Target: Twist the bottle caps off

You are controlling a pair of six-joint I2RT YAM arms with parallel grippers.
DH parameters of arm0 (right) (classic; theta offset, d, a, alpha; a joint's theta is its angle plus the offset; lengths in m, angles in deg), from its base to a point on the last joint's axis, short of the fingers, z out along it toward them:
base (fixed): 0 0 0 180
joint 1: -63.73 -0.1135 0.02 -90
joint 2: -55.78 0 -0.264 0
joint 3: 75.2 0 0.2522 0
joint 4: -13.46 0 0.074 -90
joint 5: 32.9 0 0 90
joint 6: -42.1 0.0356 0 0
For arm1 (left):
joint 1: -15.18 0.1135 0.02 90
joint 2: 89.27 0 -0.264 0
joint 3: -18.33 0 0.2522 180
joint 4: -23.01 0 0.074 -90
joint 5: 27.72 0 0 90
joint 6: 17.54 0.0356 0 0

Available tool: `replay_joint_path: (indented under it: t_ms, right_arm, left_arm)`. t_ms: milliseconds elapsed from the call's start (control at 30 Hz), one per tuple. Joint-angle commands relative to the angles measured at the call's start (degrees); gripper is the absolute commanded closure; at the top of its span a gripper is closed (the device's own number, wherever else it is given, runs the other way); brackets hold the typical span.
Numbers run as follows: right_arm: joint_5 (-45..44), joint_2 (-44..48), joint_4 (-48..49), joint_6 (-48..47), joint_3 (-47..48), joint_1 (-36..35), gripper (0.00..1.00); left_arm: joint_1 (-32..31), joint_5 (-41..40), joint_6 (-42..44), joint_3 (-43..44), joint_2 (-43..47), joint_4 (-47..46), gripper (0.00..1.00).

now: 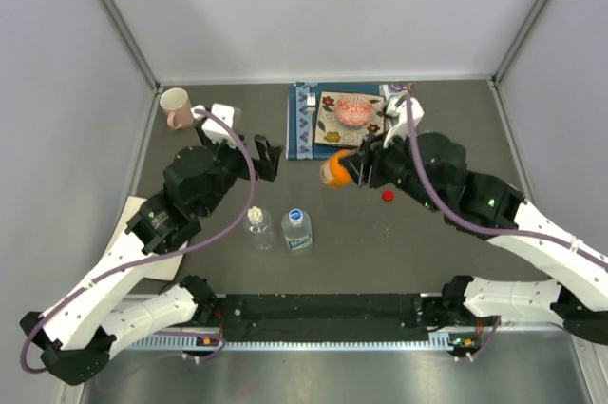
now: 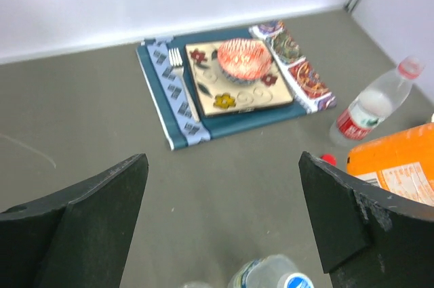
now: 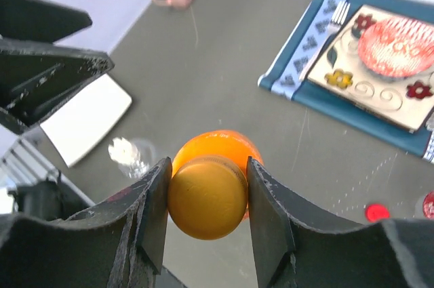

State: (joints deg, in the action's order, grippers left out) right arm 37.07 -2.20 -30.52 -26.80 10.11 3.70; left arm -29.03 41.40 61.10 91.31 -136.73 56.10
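Observation:
My right gripper [image 3: 208, 167] is shut on the orange cap [image 3: 207, 196] of the short orange bottle [image 3: 218, 147], with one finger on each side of the cap. From above, that bottle [image 1: 333, 170] is in front of the placemat, at the right gripper [image 1: 355, 167]. A loose red cap [image 1: 388, 196] lies on the table beside it. The plain clear bottle [image 1: 258, 226] with a white cap and the blue-labelled bottle [image 1: 297, 230] with a blue cap [image 2: 299, 280] stand near the front. The red-labelled bottle [image 2: 369, 108] is beside the placemat. My left gripper [image 2: 224, 217] hangs open and empty above them.
A blue placemat [image 1: 302, 124] holds a patterned plate, a red bowl [image 1: 352, 111] and a fork at the back centre. A pink mug [image 1: 175, 106] stands at the back left. A white card [image 1: 142, 233] lies at the left edge. Grey walls enclose the table.

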Motion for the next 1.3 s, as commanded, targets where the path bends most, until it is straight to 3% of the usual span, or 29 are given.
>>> replay_joint_path:
  t_ms: [0, 133, 200, 233, 267, 333, 367, 433, 567, 700, 933, 1267]
  right_arm:
    - [3.7, -3.5, -4.5, 2.8, 8.1, 5.8, 1.0]
    - [13.4, -4.5, -3.9, 7.1, 11.5, 12.2, 1.0]
    - [18.3, -4.4, -2.7, 7.8, 11.9, 14.3, 1.0]
    - [19.8, -4.3, -2.4, 8.8, 12.1, 15.1, 1.0]
    - [22.2, -3.9, -1.8, 9.3, 12.1, 15.8, 1.0]
    - [29.3, -3.7, 0.0, 11.1, 12.0, 18.3, 1.0]
    - [31.3, -3.3, 0.6, 11.7, 11.9, 18.8, 1.0]
    - [36.0, -2.9, 2.6, 12.6, 11.8, 19.9, 1.0]
    - [41.8, -2.9, 5.0, 13.6, 12.6, 20.2, 1.0]
    - [44.6, -4.3, 6.5, 14.1, 14.6, 20.3, 1.0]
    - [46.7, -5.7, 7.8, 14.8, 16.3, 20.2, 1.0]
    - [47.8, -6.4, 9.3, 15.3, 15.2, 20.3, 1.0]
  left_arm:
    - [6.1, 14.7, -4.2, 8.4, -3.2, -4.7, 0.01]
    - [19.1, 42.6, -17.3, 7.1, -4.5, -16.7, 0.01]
    - [20.8, 51.1, -21.1, 5.5, -5.4, -24.3, 0.01]
    - [21.8, 62.2, -26.3, 3.2, -7.3, -28.8, 0.01]
    - [21.9, 67.3, -29.2, 2.1, -8.4, -41.0, 0.01]
    - [21.8, 78.6, -38.6, -1.1, -11.9, -53.9, 0.01]
    - [21.8, 80.5, -41.1, -1.9, -12.8, -62.2, 0.01]
    - [21.7, 82.7, -42.0, -2.1, -14.8, -63.5, 0.01]
    - [20.4, 83.3, -33.1, -0.8, -14.7, -53.1, 0.01]
    - [16.9, 82.9, -23.9, 2.8, -14.8, -39.5, 0.01]
    - [13.6, 80.2, -13.5, 4.8, -15.3, -27.7, 0.01]
    - [10.8, 78.6, -10.6, 5.8, -17.2, -25.2, 0.01]
